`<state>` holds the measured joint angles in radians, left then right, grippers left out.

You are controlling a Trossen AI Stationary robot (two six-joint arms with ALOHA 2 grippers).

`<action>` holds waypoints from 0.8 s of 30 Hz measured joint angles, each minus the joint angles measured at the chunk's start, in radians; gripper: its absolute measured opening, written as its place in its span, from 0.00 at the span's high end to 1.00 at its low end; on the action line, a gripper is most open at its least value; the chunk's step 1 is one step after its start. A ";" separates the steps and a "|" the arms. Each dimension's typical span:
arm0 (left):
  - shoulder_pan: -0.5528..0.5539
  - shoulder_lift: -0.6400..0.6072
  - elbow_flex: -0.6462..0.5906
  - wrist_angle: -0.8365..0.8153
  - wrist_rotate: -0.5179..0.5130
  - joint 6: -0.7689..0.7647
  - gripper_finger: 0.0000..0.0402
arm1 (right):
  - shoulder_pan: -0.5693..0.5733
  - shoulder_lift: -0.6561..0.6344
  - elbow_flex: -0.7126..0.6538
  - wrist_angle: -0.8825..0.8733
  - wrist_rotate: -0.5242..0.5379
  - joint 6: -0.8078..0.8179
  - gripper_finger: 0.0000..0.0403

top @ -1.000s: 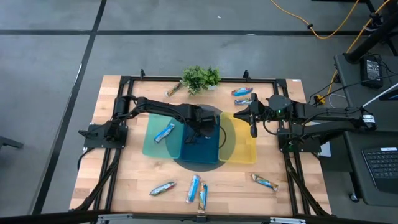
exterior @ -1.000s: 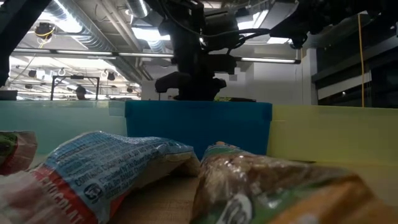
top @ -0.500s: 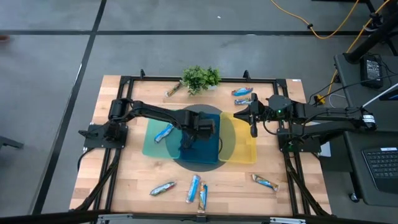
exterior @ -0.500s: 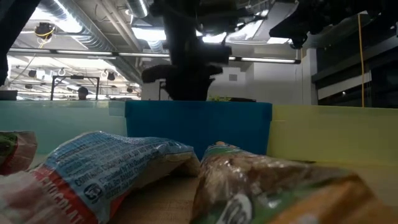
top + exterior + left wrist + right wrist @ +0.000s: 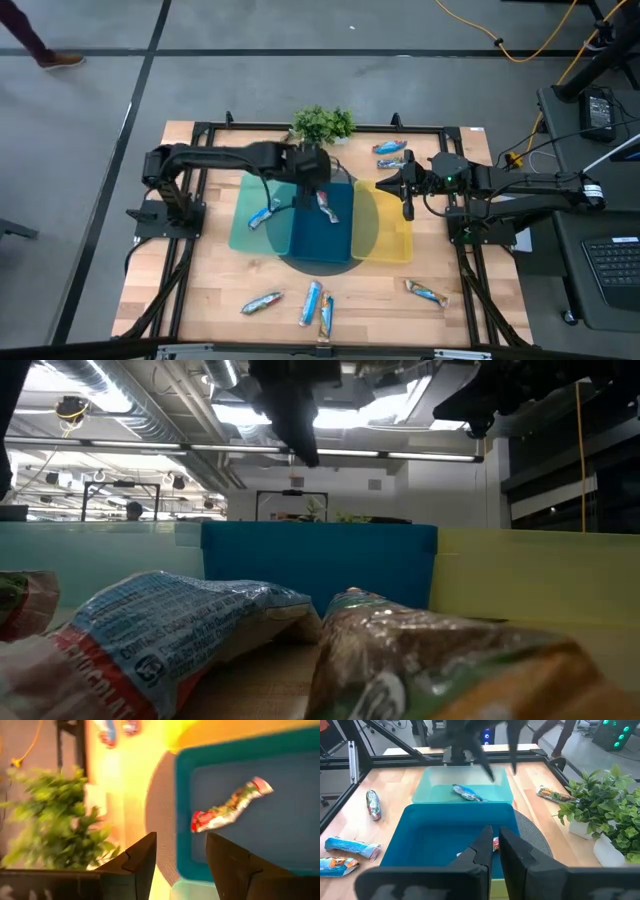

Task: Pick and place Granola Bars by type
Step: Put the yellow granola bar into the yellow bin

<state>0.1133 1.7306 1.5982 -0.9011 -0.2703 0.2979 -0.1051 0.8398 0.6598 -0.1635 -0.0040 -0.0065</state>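
Wooden table carries three bins in a row: pale teal bin, dark blue bin, yellow bin. Left gripper hangs above the far rim of the blue bin, empty, fingers apart with nothing between them. A red-and-green granola bar lies loose on the blue bin floor just ahead of and below this gripper, long axis slanted across the bin; judged already dropped there. A blue-wrapped bar lies in the teal bin, to the gripper's left-arm side. Potted plant stands just beyond the gripper, toward the table's far edge. Right gripper waits over the yellow bin's near-centre edge, fingers closed on nothing, as the right wrist view shows. Unsorted bars: a single bar beside the plant, close to the left gripper on its far side, long axis diagonal; two blue bars at the far edge, nearer the right gripper; three bars near the front edge, well away from both grippers; one bar at the front on the right arm's side. Judgement: next pick for the left arm is likely the bar by the plant; wrist must turn to cross its diagonal axis
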 joint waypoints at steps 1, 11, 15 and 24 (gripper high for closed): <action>0.011 -0.012 0.000 -0.001 0.000 -0.020 0.61 | 0.000 0.000 0.000 0.000 0.000 0.001 0.91; 0.092 -0.090 0.000 -0.057 0.002 -0.157 0.61 | 0.000 0.000 0.000 0.000 0.000 0.001 0.91; 0.124 -0.109 0.000 -0.068 0.002 -0.212 0.62 | 0.000 0.000 0.000 0.000 0.000 0.001 0.91; 0.238 -0.164 -0.002 -0.071 0.002 -0.303 0.63 | 0.000 0.000 0.000 0.001 0.000 0.001 0.91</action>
<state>0.3509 1.5669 1.5967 -0.9720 -0.2684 -0.0055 -0.1051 0.8402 0.6598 -0.1627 -0.0043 -0.0051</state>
